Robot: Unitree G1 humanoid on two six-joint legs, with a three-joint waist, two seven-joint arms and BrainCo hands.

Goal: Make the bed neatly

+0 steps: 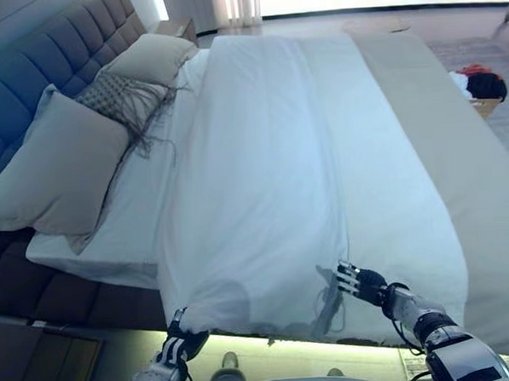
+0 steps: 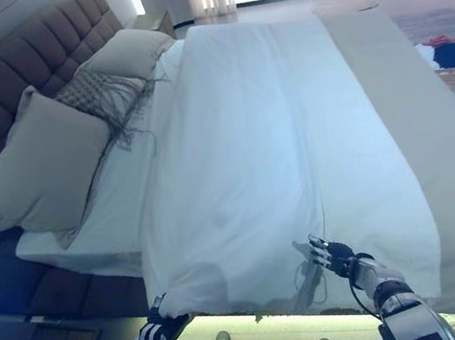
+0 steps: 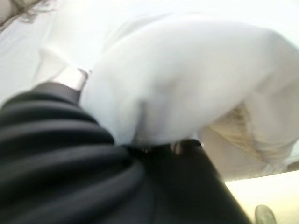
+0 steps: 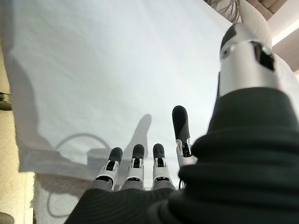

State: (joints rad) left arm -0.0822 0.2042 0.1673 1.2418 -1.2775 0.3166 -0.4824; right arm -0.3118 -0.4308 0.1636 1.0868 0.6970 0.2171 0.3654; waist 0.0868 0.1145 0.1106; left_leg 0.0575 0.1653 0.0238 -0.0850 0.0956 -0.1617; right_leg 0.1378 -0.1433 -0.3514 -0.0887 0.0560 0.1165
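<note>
A white duvet [image 1: 270,155] lies across the bed, and its near edge hangs over the bed's side. My left hand [image 1: 179,346] is at the duvet's near left corner, under the bulging cloth; in the left wrist view the duvet [image 3: 187,84] bulges out beyond my hand's dark cover [image 3: 60,158]. My right hand [image 1: 362,281] is open, with straight fingers [image 4: 135,163] held just over the duvet's near edge, further right.
Two beige pillows [image 1: 57,162] [image 1: 149,58] and a fringed cushion [image 1: 121,97] lean on the padded headboard [image 1: 51,56] at the left. A beige cover [image 1: 457,146] runs along the bed's right side. A nightstand [image 1: 178,28] stands far back. Red and dark things [image 1: 479,80] lie at the right.
</note>
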